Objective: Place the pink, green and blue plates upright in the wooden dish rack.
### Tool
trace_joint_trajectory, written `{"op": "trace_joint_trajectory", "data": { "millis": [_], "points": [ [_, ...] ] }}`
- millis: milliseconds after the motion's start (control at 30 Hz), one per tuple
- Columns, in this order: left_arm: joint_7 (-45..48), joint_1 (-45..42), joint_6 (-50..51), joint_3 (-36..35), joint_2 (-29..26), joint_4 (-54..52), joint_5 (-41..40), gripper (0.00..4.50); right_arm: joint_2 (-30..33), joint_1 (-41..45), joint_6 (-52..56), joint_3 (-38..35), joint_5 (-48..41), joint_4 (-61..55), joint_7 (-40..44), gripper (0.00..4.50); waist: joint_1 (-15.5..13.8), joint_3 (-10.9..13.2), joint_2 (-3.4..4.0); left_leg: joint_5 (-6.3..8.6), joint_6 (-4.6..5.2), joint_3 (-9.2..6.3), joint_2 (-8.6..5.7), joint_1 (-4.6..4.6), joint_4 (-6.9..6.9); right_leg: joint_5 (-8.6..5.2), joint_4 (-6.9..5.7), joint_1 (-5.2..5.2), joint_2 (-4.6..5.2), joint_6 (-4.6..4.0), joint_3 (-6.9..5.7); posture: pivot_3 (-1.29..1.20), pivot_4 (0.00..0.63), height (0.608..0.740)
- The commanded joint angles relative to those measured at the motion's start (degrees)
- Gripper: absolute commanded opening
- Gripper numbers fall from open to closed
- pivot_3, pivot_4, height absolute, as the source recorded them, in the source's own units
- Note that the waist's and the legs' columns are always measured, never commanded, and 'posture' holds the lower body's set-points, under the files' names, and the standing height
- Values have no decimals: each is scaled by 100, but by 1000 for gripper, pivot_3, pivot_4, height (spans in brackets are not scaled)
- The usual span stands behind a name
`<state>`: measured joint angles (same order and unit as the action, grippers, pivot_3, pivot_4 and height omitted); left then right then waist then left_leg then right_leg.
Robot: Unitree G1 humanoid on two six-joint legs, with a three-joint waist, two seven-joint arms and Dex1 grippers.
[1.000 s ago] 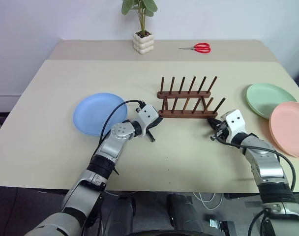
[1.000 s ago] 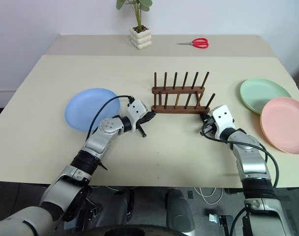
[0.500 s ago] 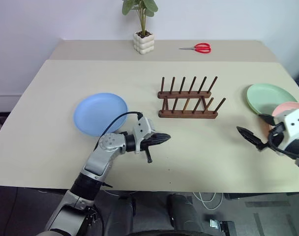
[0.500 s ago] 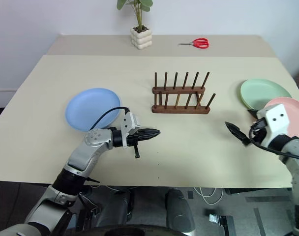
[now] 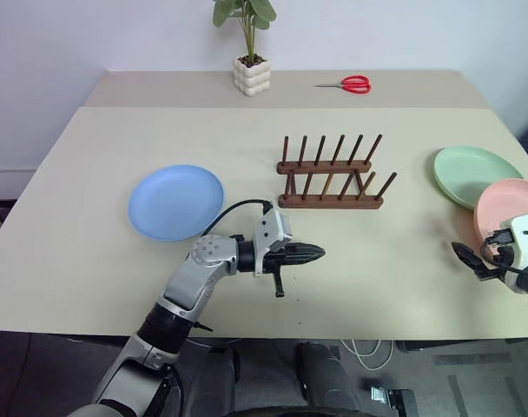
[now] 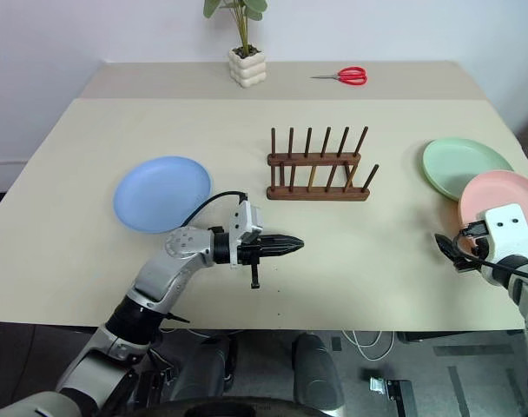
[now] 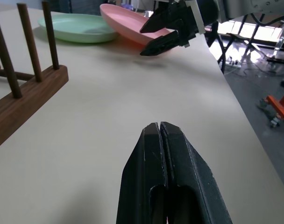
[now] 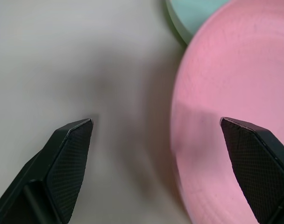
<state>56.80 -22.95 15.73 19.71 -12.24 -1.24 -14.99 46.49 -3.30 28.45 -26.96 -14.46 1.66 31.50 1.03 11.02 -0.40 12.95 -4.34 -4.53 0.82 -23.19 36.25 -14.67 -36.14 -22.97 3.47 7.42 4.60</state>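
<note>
The wooden dish rack (image 5: 330, 178) stands empty at mid-table. The blue plate (image 5: 175, 201) lies flat to its left. At the right edge, the green plate (image 5: 472, 174) lies flat with the pink plate (image 5: 507, 204) overlapping its near side. My left gripper (image 5: 316, 254) is shut on nothing, in front of the rack and pointing right over bare table. My right gripper (image 5: 469, 261) is open beside the pink plate's near left rim. In the right wrist view one fingertip (image 8: 74, 135) is over the table and the other over the pink plate (image 8: 216, 93).
A potted plant (image 5: 251, 61) and red scissors (image 5: 351, 84) sit on the far table section behind the rack. The table's front edge (image 5: 333, 334) runs just below both grippers. Its right edge lies close beyond the pink plate.
My right gripper opened and swung right, from the rack's right end to the pink plate's rim. My left gripper stayed shut, drew back from the rack's left end and turned rightward.
</note>
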Motion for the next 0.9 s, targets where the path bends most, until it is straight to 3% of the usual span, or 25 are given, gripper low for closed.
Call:
{"op": "trace_joint_trajectory", "data": {
  "millis": [33, 100, 333, 767, 900],
  "points": [
    [-62, -4, -34, -14, 52, -119, -68, 0, 43, 194, -131, 65, 166, 280, -104, 4205, -5, 0, 0, 0, 0, 0, 0, 0, 0, 0, 0, 0, 0, 0, 0, 0, 150, 730],
    [-83, 12, -40, -23, 40, -143, -70, 0, 38, 277, -221, 148, 250, 434, -143, 3566, -7, 0, 0, 0, 0, 0, 0, 0, 1, 0, 1, 0, 0, 0, 0, 0, 150, 730],
    [-119, 34, -45, -33, 30, -137, -86, 0, 39, 212, -338, 144, 338, 366, -150, 37, -2, 0, -3, 0, 0, 0, 0, 0, 0, 0, 1, 2, 0, 1, 0, 0, 150, 730],
    [-68, -51, -104, -32, 91, 18, -89, 0, 326, -262, -851, 42, 719, -698, 4, 37, 14, -2, -2, 0, 0, 0, 0, 1, -2, -1, 2, 1, -1, 1, 1, 0, 150, 730],
    [-48, -75, -139, -36, 96, 72, -74, 0, 678, 522, -1664, -4, 665, -1129, 178, 37, 46, 1, 13, 0, 0, 8, 0, 1, 0, 0, 2, -2, 0, 1, 6, 0, 150, 730]
  ]
}}
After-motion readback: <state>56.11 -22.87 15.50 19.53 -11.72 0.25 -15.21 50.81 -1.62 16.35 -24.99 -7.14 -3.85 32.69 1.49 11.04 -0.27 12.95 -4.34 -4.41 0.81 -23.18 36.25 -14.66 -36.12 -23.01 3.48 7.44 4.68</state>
